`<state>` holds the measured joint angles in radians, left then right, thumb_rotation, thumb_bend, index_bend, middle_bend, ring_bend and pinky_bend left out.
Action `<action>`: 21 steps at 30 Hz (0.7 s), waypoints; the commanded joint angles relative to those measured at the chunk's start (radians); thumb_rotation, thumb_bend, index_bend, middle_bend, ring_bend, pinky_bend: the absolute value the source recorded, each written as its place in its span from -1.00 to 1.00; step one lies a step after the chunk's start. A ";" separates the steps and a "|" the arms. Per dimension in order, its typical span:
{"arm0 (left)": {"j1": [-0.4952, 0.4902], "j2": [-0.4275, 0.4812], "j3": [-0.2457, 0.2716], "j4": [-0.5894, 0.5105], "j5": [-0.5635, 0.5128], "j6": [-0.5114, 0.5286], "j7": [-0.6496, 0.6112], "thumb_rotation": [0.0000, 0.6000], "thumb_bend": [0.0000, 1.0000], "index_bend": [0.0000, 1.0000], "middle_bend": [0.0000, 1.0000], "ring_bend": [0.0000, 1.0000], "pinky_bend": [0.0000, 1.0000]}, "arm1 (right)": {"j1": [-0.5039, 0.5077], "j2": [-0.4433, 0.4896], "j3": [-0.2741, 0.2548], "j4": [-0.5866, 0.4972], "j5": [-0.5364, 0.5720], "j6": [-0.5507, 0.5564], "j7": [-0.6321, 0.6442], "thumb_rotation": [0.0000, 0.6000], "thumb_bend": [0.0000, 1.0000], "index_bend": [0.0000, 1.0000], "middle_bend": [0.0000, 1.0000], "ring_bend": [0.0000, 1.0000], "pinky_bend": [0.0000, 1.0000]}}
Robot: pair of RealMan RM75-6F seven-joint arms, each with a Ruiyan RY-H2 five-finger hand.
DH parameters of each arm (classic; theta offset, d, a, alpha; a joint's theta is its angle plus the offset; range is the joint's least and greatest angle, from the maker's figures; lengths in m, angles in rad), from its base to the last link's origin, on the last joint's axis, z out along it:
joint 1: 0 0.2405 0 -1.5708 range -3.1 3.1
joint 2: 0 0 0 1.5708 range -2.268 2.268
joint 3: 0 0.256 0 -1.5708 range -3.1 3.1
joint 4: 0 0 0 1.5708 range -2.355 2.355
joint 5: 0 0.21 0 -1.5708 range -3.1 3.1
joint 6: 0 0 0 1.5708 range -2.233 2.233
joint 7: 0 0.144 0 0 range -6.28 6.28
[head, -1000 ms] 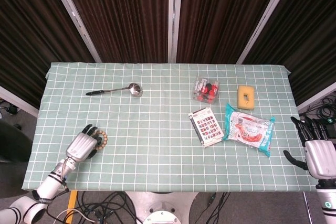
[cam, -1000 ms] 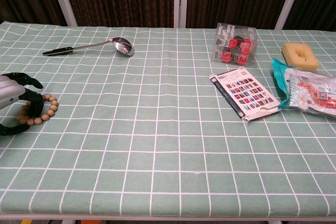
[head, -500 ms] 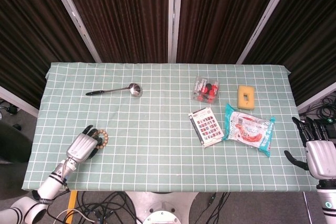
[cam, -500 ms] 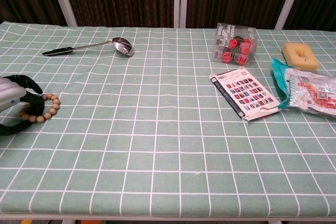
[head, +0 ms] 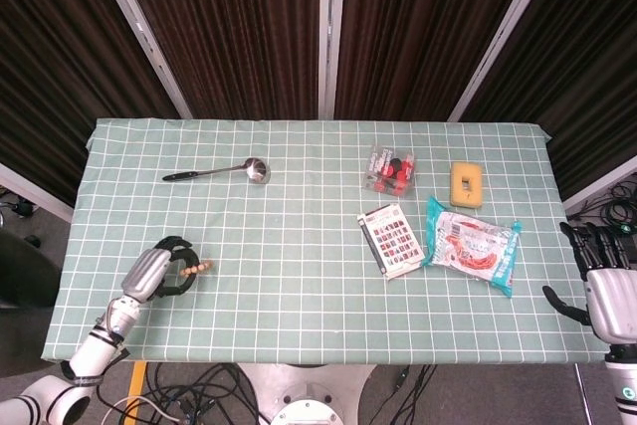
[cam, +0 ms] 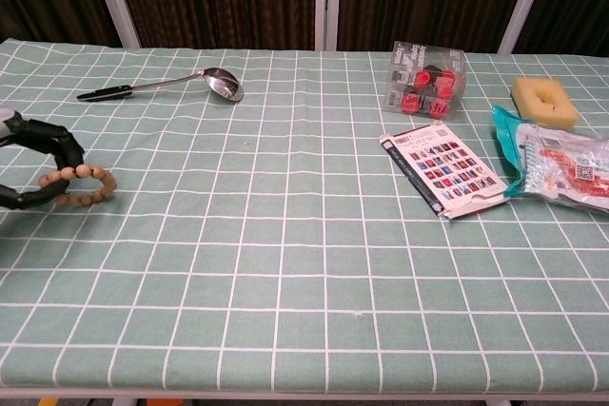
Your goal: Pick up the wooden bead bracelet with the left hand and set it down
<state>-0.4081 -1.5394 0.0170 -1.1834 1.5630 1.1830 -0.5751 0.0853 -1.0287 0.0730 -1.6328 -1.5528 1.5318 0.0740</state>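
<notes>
The wooden bead bracelet (cam: 81, 170) is at the table's front left, tilted up with its far side raised off the green checked cloth. My left hand (cam: 48, 140) curls over its left part and pinches it between thumb and fingers. In the head view the bracelet (head: 199, 268) sticks out to the right of the left hand (head: 149, 272). My right hand (head: 609, 291) hangs off the table's right edge, fingers apart and holding nothing; the chest view does not show it.
A metal spoon (cam: 162, 86) lies at the back left. On the right half lie a clear box of red items (cam: 425, 79), a yellow sponge (cam: 543, 100), a printed card (cam: 442, 170) and a snack packet (cam: 561, 166).
The left hand has closed its fingers on the bracelet and risen, tipping the bracelet up from lying flat. The right hand has stayed at about the same height.
</notes>
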 commanded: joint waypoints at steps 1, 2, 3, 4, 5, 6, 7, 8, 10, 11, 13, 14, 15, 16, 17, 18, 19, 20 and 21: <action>-0.028 0.083 -0.009 -0.150 -0.018 -0.063 -0.450 0.99 -0.08 0.10 0.16 -0.54 -0.68 | -0.002 0.003 0.002 -0.004 -0.003 0.007 0.001 1.00 -0.73 -0.91 -0.67 -1.00 -1.00; -0.035 0.096 -0.007 -0.171 -0.015 -0.076 -0.517 0.95 -0.08 0.10 0.16 -0.54 -0.68 | -0.003 0.004 0.002 -0.005 -0.005 0.009 0.000 1.00 -0.73 -0.91 -0.67 -1.00 -1.00; -0.042 0.109 -0.005 -0.190 -0.012 -0.088 -0.588 0.87 -0.08 0.10 0.16 -0.54 -0.68 | -0.003 0.004 0.002 -0.005 -0.006 0.011 0.001 1.00 -0.73 -0.91 -0.66 -1.00 -1.00; -0.052 0.126 -0.001 -0.214 -0.005 -0.102 -0.685 0.77 -0.08 0.10 0.16 -0.54 -0.68 | -0.005 0.006 0.002 -0.007 -0.006 0.013 0.001 1.00 -0.73 -0.91 -0.66 -1.00 -1.00; -0.059 0.138 0.002 -0.230 0.002 -0.111 -0.760 0.69 -0.08 0.10 0.15 -0.54 -0.68 | -0.006 0.007 0.003 -0.008 -0.006 0.015 0.001 1.00 -0.73 -0.91 -0.66 -1.00 -1.00; -0.067 0.151 0.007 -0.244 0.012 -0.119 -0.835 0.62 -0.08 0.10 0.15 -0.54 -0.68 | -0.006 0.008 0.003 -0.009 -0.006 0.016 0.000 1.00 -0.73 -0.91 -0.66 -1.00 -1.00; -0.077 0.166 0.015 -0.258 0.028 -0.126 -0.933 0.57 -0.08 0.10 0.15 -0.54 -0.68 | -0.007 0.010 0.004 -0.011 -0.007 0.019 -0.001 1.00 -0.73 -0.91 -0.66 -1.00 -1.00; -0.085 0.176 0.020 -0.264 0.040 -0.129 -1.000 0.48 -0.08 0.10 0.15 -0.54 -0.68 | -0.008 0.011 0.005 -0.012 -0.007 0.022 -0.002 1.00 -0.73 -0.91 -0.66 -1.00 -1.00; -0.102 0.195 0.034 -0.272 0.069 -0.131 -1.132 0.34 -0.08 0.09 0.15 -0.54 -0.68 | -0.010 0.011 0.006 -0.013 -0.009 0.027 -0.002 1.00 -0.73 -0.91 -0.66 -1.00 -1.00; -0.110 0.201 0.041 -0.273 0.082 -0.130 -1.179 0.29 -0.08 0.09 0.15 -0.54 -0.68 | -0.010 0.010 0.006 -0.013 -0.010 0.028 -0.002 1.00 -0.73 -0.91 -0.66 -1.00 -1.00; -0.126 0.212 0.056 -0.274 0.108 -0.124 -1.281 0.15 -0.08 0.09 0.14 -0.54 -0.68 | -0.010 0.010 0.007 -0.014 -0.010 0.028 -0.002 1.00 -0.73 -0.91 -0.66 -1.00 -1.00; -0.132 0.216 0.062 -0.274 0.117 -0.121 -1.325 0.10 -0.08 0.09 0.14 -0.54 -0.68 | -0.010 0.009 0.008 -0.014 -0.011 0.028 -0.002 1.00 -0.73 -0.91 -0.66 -1.00 -1.00; -0.138 0.219 0.068 -0.274 0.124 -0.117 -1.368 0.05 -0.08 0.08 0.13 -0.54 -0.68 | -0.009 0.009 0.008 -0.014 -0.011 0.028 -0.002 1.00 -0.73 -0.91 -0.66 -1.00 -1.00; -0.146 0.221 0.074 -0.271 0.133 -0.113 -1.417 -0.01 -0.08 0.08 0.13 -0.54 -0.68 | -0.009 0.010 0.009 -0.014 -0.011 0.028 -0.002 1.00 -0.73 -0.91 -0.66 -1.00 -1.00; -0.151 0.222 0.079 -0.266 0.139 -0.109 -1.441 -0.11 -0.08 0.07 0.13 -0.54 -0.68 | -0.009 0.011 0.009 -0.015 -0.011 0.029 -0.003 1.00 -0.73 -0.91 -0.66 -1.00 -1.00; -0.156 0.221 0.083 -0.260 0.143 -0.106 -1.453 -0.20 -0.08 0.06 0.12 -0.54 -0.68 | -0.009 0.012 0.010 -0.015 -0.011 0.031 -0.004 1.00 -0.73 -0.91 -0.66 -1.00 -1.00; -0.159 0.219 0.087 -0.251 0.144 -0.105 -1.450 -0.28 -0.07 0.06 0.12 -0.54 -0.68 | -0.010 0.013 0.011 -0.016 -0.011 0.033 -0.005 1.00 -0.73 -0.91 -0.66 -1.00 -1.00; -0.161 0.216 0.087 -0.246 0.141 -0.106 -1.439 -0.32 -0.06 0.05 0.12 -0.54 -0.68 | -0.010 0.015 0.013 -0.017 -0.012 0.035 -0.005 1.00 -0.73 -0.91 -0.66 -1.00 -1.00; -0.161 0.213 0.088 -0.244 0.134 -0.108 -1.425 -0.32 -0.05 0.05 0.12 -0.54 -0.68 | -0.010 0.016 0.014 -0.018 -0.012 0.037 -0.005 1.00 -0.73 -0.91 -0.66 -1.00 -1.00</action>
<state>-0.5422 -1.3405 0.0826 -1.4275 1.6784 1.0781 -2.0111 0.0751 -1.0125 0.0865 -1.6505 -1.5644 1.5682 0.0691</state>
